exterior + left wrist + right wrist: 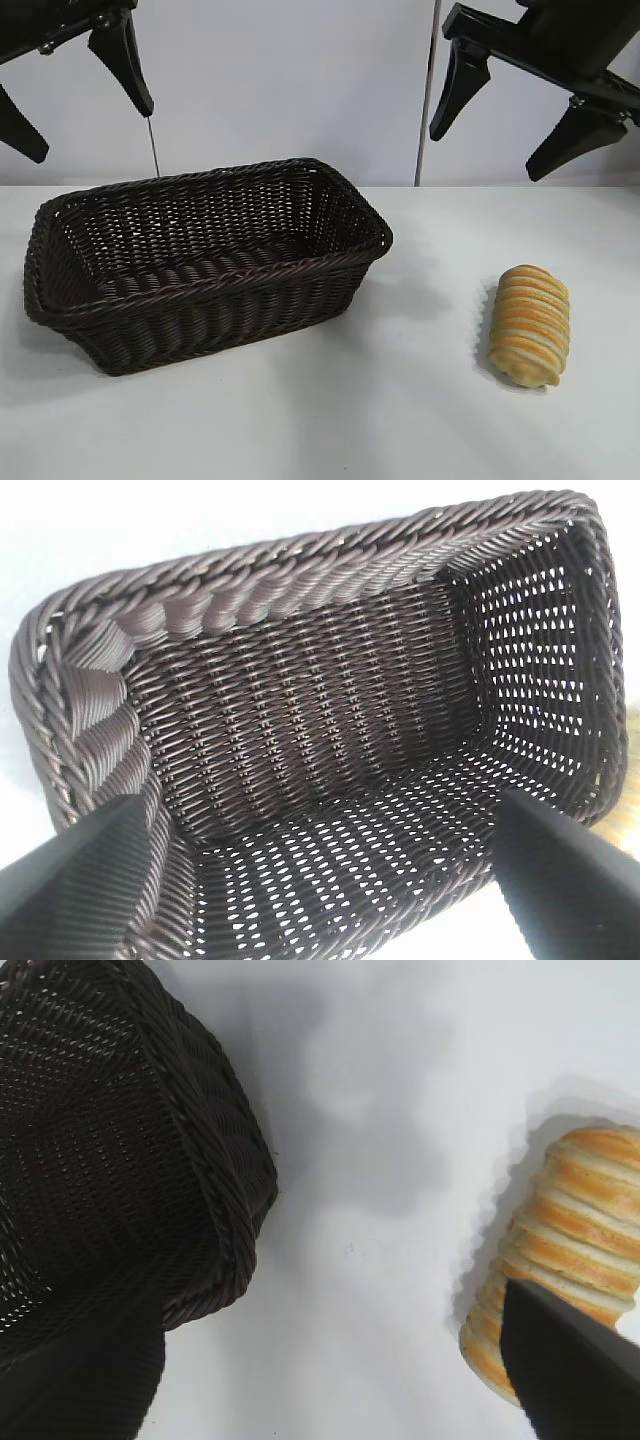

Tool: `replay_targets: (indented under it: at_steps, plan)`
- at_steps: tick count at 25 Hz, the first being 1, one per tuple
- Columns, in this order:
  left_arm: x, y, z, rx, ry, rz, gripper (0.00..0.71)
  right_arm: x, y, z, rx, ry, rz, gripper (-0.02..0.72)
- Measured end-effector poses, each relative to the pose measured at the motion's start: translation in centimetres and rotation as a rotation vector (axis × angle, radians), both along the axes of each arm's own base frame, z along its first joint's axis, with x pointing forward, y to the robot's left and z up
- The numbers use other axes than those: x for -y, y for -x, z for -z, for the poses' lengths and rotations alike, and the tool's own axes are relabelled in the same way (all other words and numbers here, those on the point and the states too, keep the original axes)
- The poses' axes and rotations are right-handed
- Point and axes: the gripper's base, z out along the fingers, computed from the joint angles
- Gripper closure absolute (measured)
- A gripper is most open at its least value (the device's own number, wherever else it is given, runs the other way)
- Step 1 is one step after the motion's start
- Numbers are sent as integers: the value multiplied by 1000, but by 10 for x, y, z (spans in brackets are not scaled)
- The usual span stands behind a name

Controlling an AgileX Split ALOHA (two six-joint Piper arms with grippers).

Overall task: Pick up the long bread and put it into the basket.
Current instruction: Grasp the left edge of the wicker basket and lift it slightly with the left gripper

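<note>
The long bread (529,326) lies on the white surface (400,400), well apart from the basket (200,300), at the right side of the exterior view. We see the right end effector (515,118) high above the bread with its 2 fingers spread wide, holding nothing. The left end effector (80,95) hangs above the basket, also wide open. We see nothing inside the basket.

Bare table (430,400) separates basket (200,290) from long bread (530,325).
</note>
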Motion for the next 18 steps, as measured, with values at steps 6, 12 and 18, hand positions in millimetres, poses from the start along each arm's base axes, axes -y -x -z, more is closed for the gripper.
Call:
replay_targets:
  at_steps: [6,12,18]
  plan:
    - [-8,9,13,-96,-95,-2,41,0,0,0,0,0,0,49]
    - [-14,21,54,-132,-127,-49,41,0,0,0,0,0,0,49]
    - [-15,20,94,-166,-143,-70,41,0,0,0,-1,0,0,49]
